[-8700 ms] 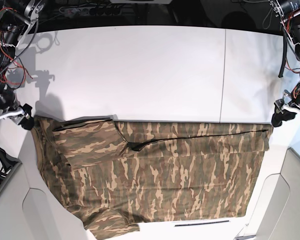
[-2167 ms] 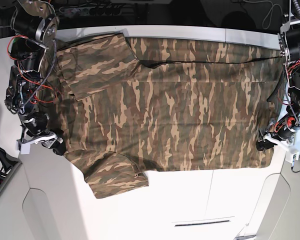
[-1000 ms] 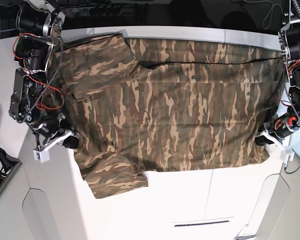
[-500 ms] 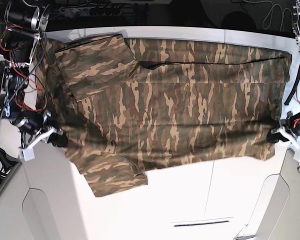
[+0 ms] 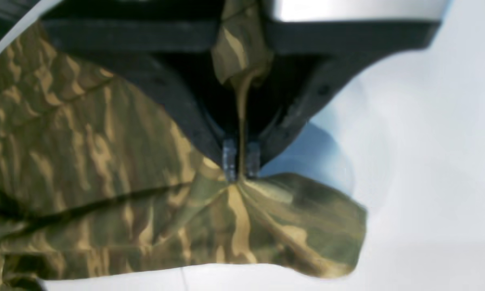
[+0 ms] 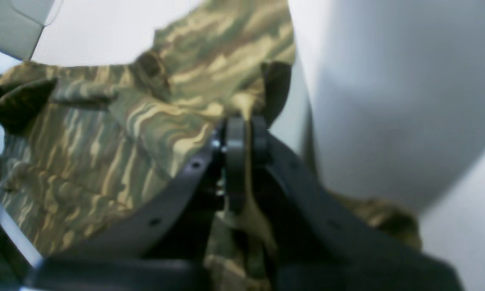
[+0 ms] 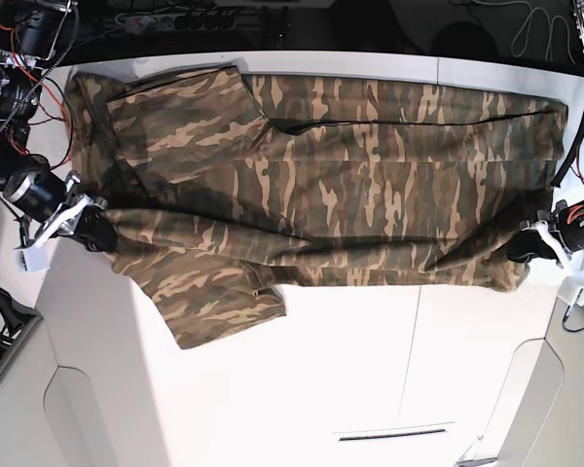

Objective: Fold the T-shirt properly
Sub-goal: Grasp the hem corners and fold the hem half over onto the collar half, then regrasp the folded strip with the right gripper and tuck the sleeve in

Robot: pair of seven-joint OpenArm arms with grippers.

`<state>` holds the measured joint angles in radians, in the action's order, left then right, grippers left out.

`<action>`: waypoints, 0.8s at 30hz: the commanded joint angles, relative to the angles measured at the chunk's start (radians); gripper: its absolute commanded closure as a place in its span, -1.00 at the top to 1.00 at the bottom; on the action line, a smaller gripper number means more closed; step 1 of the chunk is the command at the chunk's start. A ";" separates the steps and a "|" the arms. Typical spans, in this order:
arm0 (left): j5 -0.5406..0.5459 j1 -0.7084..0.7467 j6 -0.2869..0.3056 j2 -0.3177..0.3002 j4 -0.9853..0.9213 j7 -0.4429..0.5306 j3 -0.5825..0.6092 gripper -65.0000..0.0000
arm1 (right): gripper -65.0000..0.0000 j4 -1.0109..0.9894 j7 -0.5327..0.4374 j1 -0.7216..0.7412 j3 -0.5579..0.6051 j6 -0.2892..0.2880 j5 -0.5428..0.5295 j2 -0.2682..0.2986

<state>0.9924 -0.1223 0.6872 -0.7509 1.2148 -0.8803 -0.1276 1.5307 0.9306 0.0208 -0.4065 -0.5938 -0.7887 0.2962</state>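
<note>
T-shirt point(image 7: 321, 185) near edge has lifted off the table point(image 7: 350, 370); both jaws clenched on its hem

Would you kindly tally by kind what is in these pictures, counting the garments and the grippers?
T-shirt: 1
Grippers, each shut on the T-shirt: 2 (left gripper, right gripper)
Total: 3

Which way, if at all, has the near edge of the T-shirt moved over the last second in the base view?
Yes. The T-shirt's near edge has been lifted back toward the table's far side, baring more white tabletop, both claws shut on it.
</note>
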 commanded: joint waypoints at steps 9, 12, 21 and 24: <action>0.012 0.124 0.011 -0.047 0.082 0.011 -0.117 -1.00 | -1.00 0.058 -0.005 -0.090 -0.066 -0.005 -0.016 0.034; 0.014 0.171 0.011 -0.047 0.084 0.000 -0.142 -1.00 | -1.00 0.058 -0.006 -0.119 -0.067 -0.005 -0.012 0.043; 0.013 0.257 0.011 -0.047 0.089 -0.018 -0.144 -1.00 | -1.00 -0.029 -0.057 -0.149 -0.066 0.006 0.093 0.042; 0.013 0.277 0.011 -0.047 0.089 -0.023 -0.144 -1.00 | -0.62 -0.081 -0.099 -0.149 -0.066 0.006 0.089 0.041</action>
<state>0.9977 0.1635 0.6891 -0.7696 1.2903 -0.9131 -0.2604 1.4334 0.8539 -0.1383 -0.4652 -0.5838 -0.6865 0.3187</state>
